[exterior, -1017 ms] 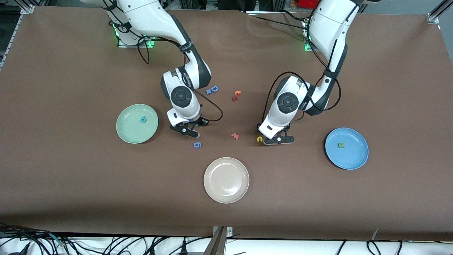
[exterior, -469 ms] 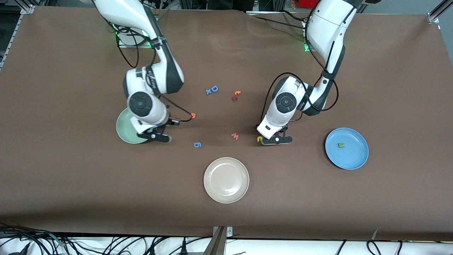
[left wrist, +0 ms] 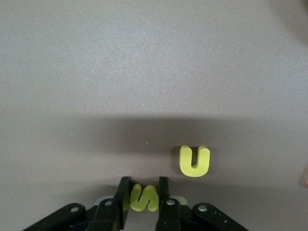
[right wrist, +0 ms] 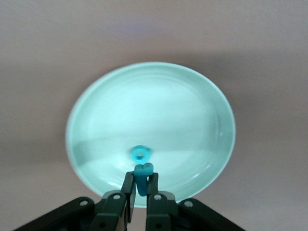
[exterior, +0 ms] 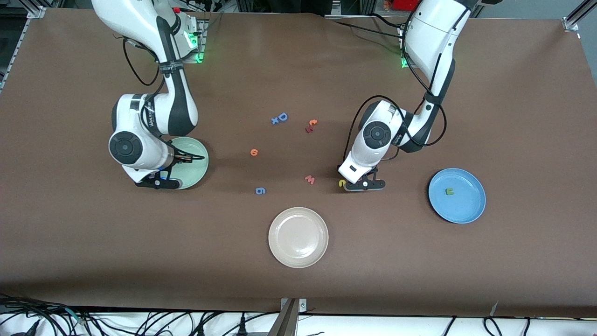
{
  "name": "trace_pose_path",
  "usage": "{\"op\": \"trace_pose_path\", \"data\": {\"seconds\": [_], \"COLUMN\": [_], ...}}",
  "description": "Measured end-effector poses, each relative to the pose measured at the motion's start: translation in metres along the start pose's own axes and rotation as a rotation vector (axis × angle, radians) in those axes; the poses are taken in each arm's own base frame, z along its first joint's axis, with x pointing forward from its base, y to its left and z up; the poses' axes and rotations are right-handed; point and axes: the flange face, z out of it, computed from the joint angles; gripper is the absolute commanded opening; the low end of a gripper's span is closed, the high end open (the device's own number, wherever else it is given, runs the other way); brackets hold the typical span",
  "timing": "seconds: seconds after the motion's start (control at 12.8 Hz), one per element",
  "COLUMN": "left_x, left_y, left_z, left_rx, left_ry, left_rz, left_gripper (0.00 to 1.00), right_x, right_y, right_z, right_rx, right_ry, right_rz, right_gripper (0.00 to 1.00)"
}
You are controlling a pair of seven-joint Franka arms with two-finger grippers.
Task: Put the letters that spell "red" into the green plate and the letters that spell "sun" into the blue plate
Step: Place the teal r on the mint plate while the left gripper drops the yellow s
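Observation:
My left gripper [exterior: 363, 185] [left wrist: 144, 185] is down on the table, shut on the yellow "s" [left wrist: 144, 198]. The yellow "n" [left wrist: 194, 161] [exterior: 342, 183] lies flat beside it, apart from the fingers. My right gripper [exterior: 156, 183] [right wrist: 141, 179] hangs over the rim of the green plate [exterior: 196, 163] [right wrist: 192, 106], shut on the teal "r" [right wrist: 143, 169]. The teal "d" [right wrist: 141, 154] lies in that plate. Out on the bare table lies the orange "e" [exterior: 254, 152]. The dark green "u" [exterior: 449, 191] rests in the blue plate [exterior: 466, 207].
A beige plate [exterior: 298, 252] sits nearest the front camera at mid-table. Loose letters lie around the middle: a blue "D" [exterior: 281, 117], a blue "g" [exterior: 260, 190], a pinkish "w" [exterior: 310, 179] and a red-orange pair [exterior: 311, 126].
My right arm has swung from mid-table to the green plate with the teal letter, uncovering the orange "e". My left gripper has closed on the yellow "s".

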Motion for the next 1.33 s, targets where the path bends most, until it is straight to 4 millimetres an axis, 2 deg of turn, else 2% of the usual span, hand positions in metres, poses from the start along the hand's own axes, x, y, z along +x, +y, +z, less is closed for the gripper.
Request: {"op": "trace_pose_path", "data": {"seconds": [0.23, 0.39, 0.55, 0.63, 0.86, 1.02, 1.17, 1.33], "left_x": [0.001, 0.016, 0.044, 0.059, 0.093, 0.105, 0.109, 0.111], "left_y": [-0.001, -0.018, -0.061, -0.088, -0.181, -0.234, -0.272, -0.297], "left_z": [-0.001, -0.005, -0.023, -0.035, -0.069, -0.077, -0.076, -0.073], "left_rx": [0.000, 0.005, 0.029, 0.043, 0.079, 0.092, 0.098, 0.100], "left_ry": [0.002, 0.012, 0.015, 0.014, 0.005, -0.002, -0.014, -0.025], "left_rz": [0.040, 0.107, 0.193, 0.240, 0.379, 0.455, 0.503, 0.525], "left_gripper": [0.11, 0.12, 0.13, 0.13, 0.15, 0.15, 0.15, 0.17], "right_x": [-0.002, -0.003, -0.002, -0.002, -0.001, -0.001, 0.000, -0.007], "right_y": [0.020, 0.029, 0.031, 0.031, 0.028, 0.016, -0.004, -0.042], "right_z": [0.050, 0.069, 0.072, 0.072, 0.068, 0.053, 0.029, 0.016], "right_rx": [-0.039, -0.057, -0.051, -0.044, -0.032, -0.016, -0.002, 0.030], "right_ry": [0.014, 0.007, 0.005, 0.005, 0.008, -0.022, -0.042, -0.036], "right_rz": [0.004, 0.013, 0.025, 0.029, 0.027, 0.021, 0.056, 0.118], "right_gripper": [0.06, 0.08, 0.44, 0.67, 0.65, 0.65, 0.65, 0.62]}}
